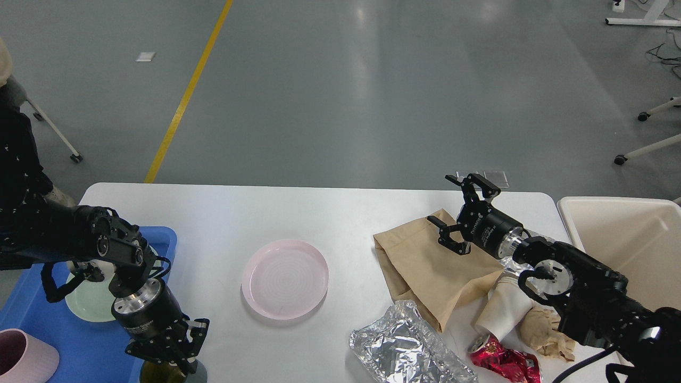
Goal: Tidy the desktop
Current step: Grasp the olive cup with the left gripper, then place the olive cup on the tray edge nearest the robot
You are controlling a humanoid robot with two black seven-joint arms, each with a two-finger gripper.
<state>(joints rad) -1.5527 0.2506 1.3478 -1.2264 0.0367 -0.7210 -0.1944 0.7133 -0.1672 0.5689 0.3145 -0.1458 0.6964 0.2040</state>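
1. pink cup (24, 355) at near-left corner, cut by the frame edge, lying in the blue tray (90, 354); tray itself runs off left and bottom edges
2. pale green plate (88, 303) in the tray, mostly covered by the left arm
3. left gripper (169, 355) points down at the near edge over a dark olive cup (167, 373); fingers sit around the cup rim, but whether they clamp it I cannot tell; cup cut off by the bottom edge, only its top shows
4. desktop (298, 213), white, fills the middle of the view from tray to bin; near edge out of frame
5. pink plate (285, 279) alone at centre, upright, fully visible
6. crumpled foil (404, 348) near edge, right of centre, bottom part cut off
7. tan paper bag (425, 266) flat on the table, right part hidden under the right arm
8. right gripper (462, 213) hangs above the bag's far corner, fingers spread wide, nothing in them
9. white paper cup (503, 308), crushed red can (505, 361) and brown paper wad (542, 330) bunched near right, partly behind the arm
10. cream bin (633, 239) at far right, cut by the frame edge
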